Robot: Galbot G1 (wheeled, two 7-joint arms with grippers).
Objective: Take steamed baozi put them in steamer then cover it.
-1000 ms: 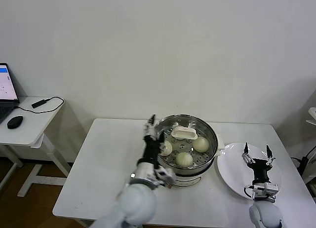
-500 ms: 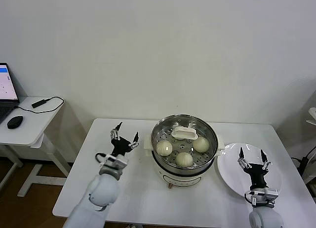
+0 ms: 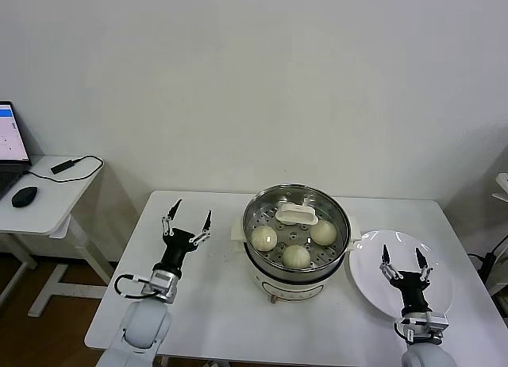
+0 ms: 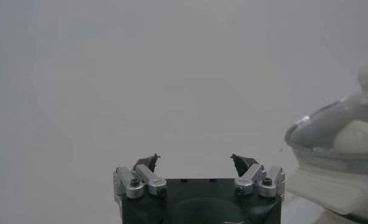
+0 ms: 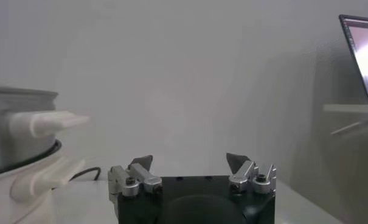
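The steel steamer (image 3: pixel 317 272) stands mid-table on its white base. Three cream baozi show inside it (image 3: pixel 264 238) (image 3: pixel 296 256) (image 3: pixel 322 232), under a clear lid whose cream handle (image 3: pixel 296 215) sits at the back. My left gripper (image 3: pixel 191 208) points forward over the table left of the steamer, open and empty. In the left wrist view the left gripper (image 4: pixel 194 159) is open, with the lidded steamer (image 4: pixel 329 182) off to one side. My right gripper (image 3: pixel 401 251) stands open above the white plate (image 3: pixel 441 281). In its own view the right gripper (image 5: pixel 190 159) holds nothing beside the steamer (image 5: pixel 19 119).
The white table (image 3: pixel 182 295) has bare surface left of and in front of the steamer. A side desk (image 3: pixel 40 204) at far left carries a laptop (image 3: pixel 9 141), a mouse (image 3: pixel 24 196) and a cable. The plate holds nothing.
My left arm has drawn back from the steamer's left rim to the table's left side and now points forward. The right gripper has shifted slightly lower over the plate.
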